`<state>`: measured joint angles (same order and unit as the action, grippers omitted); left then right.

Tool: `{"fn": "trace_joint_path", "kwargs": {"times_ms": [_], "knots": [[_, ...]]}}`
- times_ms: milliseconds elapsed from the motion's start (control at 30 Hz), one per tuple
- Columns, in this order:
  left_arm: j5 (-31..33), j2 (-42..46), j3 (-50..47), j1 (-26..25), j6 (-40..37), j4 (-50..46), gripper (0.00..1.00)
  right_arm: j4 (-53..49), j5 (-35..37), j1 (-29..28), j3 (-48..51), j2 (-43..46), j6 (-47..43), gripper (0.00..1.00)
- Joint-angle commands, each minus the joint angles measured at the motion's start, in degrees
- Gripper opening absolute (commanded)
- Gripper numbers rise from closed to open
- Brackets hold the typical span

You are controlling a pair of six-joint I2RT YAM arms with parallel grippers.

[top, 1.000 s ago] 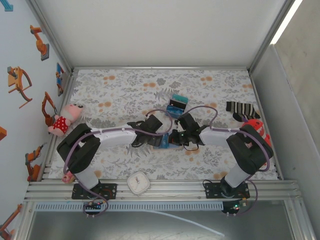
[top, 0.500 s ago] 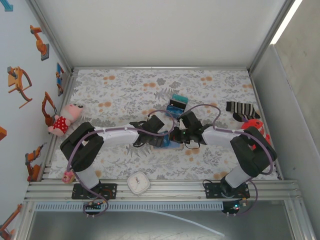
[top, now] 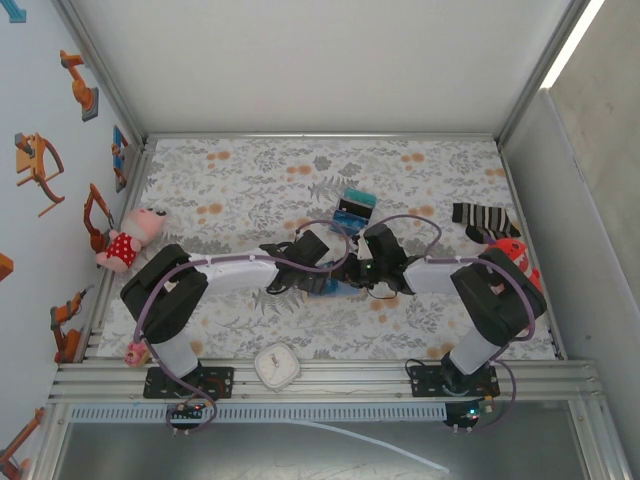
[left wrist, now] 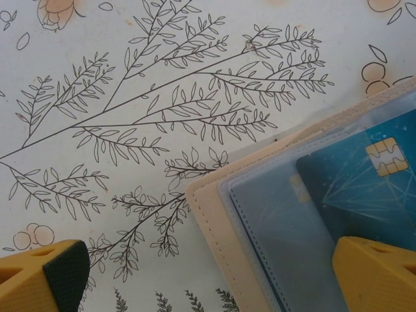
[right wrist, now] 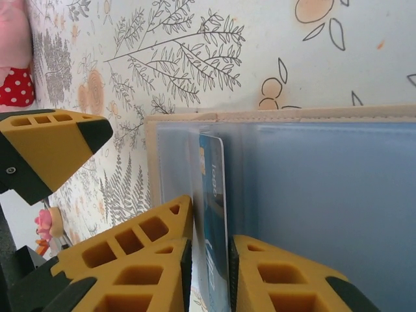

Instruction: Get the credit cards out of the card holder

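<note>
Card (right wrist: 212,195) sits in the narrow gap of the right pincer (right wrist: 209,273), long side running back toward the wrist. Clamped or not, I can't tell. Wide apart, the left pincer (left wrist: 211,278) straddles the open holder (left wrist: 211,221), mid-counter (left wrist: 130,97).

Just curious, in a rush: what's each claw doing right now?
Left gripper: open, holding nothing.
Right gripper: fingers narrowly astride the credit card; whether gripping cannot be told.

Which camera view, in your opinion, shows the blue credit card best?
The left wrist view: the blue credit card shows its face and chip in the card holder. The right wrist view gives a foreshortened strip; the top view, a blue sliver.
</note>
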<state>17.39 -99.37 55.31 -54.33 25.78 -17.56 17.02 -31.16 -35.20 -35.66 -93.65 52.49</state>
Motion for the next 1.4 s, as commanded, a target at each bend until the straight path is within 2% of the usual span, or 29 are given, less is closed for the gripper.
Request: {"fn": "trace_joint_path", "kwargs": {"times_ms": [0,267,833,1100,1367], "knots": [[0.48,-1.57,-0.23,-0.34,-0.28,-2.90,0.97,3.62,-1.45,0.22,0.68,-1.27,0.82,0.21],[0.93,-0.65,-0.29,-0.41,0.00,-2.62,0.97,0.13,1.20,0.20,0.40,-0.09,-0.96,0.00],[5.43,10.28,-2.27,-0.49,1.36,-1.84,0.97,-19.60,11.38,0.22,-3.03,11.75,-8.73,0.00],[11.17,18.40,-4.21,-0.35,3.33,-2.05,0.97,-29.99,17.17,0.20,-7.23,16.14,-14.65,0.00],[17.95,29.06,-9.27,0.89,7.05,-0.40,0.97,-35.06,21.32,0.22,-11.33,17.69,-19.57,0.00]]}}
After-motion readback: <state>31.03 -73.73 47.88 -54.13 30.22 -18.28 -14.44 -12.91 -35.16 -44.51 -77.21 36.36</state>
